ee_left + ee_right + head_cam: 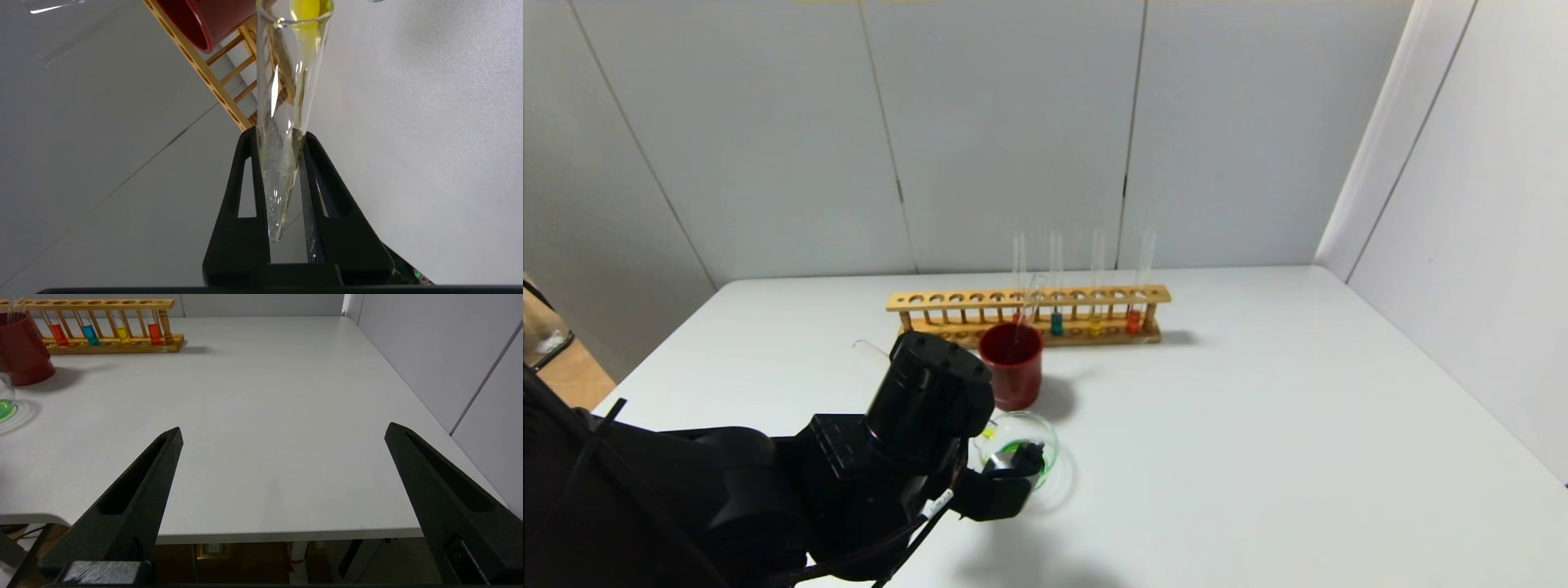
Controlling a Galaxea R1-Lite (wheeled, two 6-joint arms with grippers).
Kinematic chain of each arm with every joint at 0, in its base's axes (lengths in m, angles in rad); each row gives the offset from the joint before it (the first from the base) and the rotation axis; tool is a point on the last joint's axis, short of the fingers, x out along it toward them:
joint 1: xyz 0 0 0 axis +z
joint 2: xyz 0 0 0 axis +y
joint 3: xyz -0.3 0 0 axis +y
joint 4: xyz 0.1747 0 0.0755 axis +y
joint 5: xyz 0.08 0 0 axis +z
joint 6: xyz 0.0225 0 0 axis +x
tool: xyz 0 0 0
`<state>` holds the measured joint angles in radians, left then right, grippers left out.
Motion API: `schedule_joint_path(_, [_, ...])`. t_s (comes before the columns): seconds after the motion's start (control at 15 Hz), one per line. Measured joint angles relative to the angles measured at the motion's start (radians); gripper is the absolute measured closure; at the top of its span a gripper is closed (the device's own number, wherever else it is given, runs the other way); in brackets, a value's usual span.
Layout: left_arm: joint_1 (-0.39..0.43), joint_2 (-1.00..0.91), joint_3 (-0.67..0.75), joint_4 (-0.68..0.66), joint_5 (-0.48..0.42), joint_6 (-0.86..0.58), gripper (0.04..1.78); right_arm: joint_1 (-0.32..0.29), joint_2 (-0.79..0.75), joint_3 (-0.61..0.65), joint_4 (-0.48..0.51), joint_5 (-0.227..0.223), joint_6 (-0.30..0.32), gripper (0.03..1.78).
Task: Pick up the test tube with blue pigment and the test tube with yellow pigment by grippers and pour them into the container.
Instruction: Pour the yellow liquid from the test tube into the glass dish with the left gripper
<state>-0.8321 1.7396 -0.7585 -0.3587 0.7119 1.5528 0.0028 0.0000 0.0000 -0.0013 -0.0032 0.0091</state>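
My left gripper (pixel 1015 464) is shut on a clear test tube with yellow pigment (pixel 286 81), tilted, with the yellow liquid at its mouth (pixel 988 430). The mouth is at the rim of the container (pixel 1045 433), a low glass beaker with green liquid in it, also seen in the right wrist view (pixel 4 402). In the left wrist view the tube sits between both jaws of that gripper (pixel 278 136). A tube with blue pigment (pixel 1056 322) and another yellow one (pixel 1096 325) stand in the wooden rack (pixel 947 300). My right gripper (pixel 284 430) is open and empty above the table's front right edge.
A dark-red cup (pixel 1011 365) with an empty tube leaning in it stands between the rack and the beaker. Red (pixel 1018 317) and orange (pixel 1133 321) tubes also stand in the rack. Grey walls close off the back and the right.
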Motion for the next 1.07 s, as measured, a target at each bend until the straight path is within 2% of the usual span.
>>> schedule_joint_path(1.07, [-0.041,0.024,-0.019,0.016,0.078,0.050,1.55,0.000,0.000,0.000,0.000,0.000,0.000,0.08])
